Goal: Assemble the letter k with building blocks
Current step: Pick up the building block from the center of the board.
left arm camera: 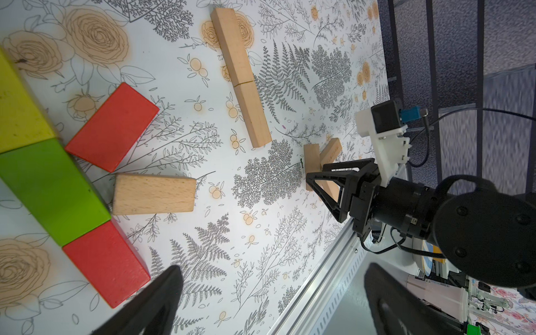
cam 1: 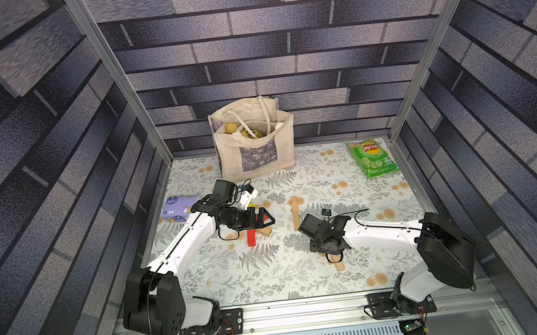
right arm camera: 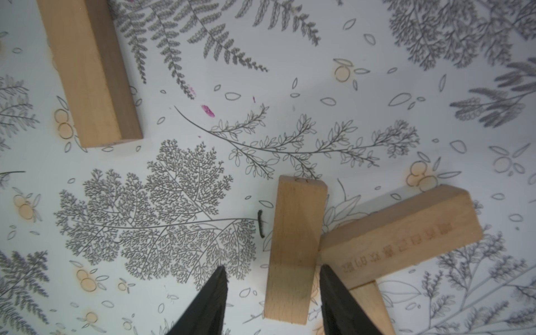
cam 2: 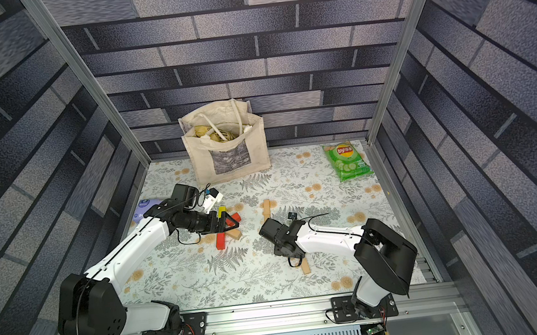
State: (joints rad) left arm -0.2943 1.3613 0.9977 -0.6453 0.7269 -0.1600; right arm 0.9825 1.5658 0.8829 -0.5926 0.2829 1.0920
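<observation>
- The right gripper (right arm camera: pixel 272 267) straddles a tan block (right arm camera: pixel 293 252) with its fingers (right arm camera: pixel 211 301) half closed. One finger sits at the block's side and the other stands off with a clear gap, so nothing is pinched yet.
- I'd guess that block is wanted as a third stem piece. Ahead of those fingertips, two tan blocks (left arm camera: pixel 252 116) lie end to end, the start of a second k.
- Just outside one right finger, a slanted tan block (right arm camera: pixel 400 232) meets the straddled one. Another tan block (right arm camera: pixel 368 304) is half hidden behind that finger. These two are likely the arms-to-be.
- The left gripper (left arm camera: pixel 274 269) hangs with fingers spread wide and holds nothing, probably so as not to disturb what lies beside it.
- Off to one side of its fingertips lies the multicoloured letter k (left arm camera: pixel 43 174). A yellow block (left arm camera: pixel 20 110), green block (left arm camera: pixel 58 197) and red block (left arm camera: pixel 107 261) lie in line, with a second red block (left arm camera: pixel 111 127) and a tan arm (left arm camera: pixel 153 193) slanting off.
- Counted across the views: six tan, two red, one yellow and one green, so ten building blocks.
</observation>
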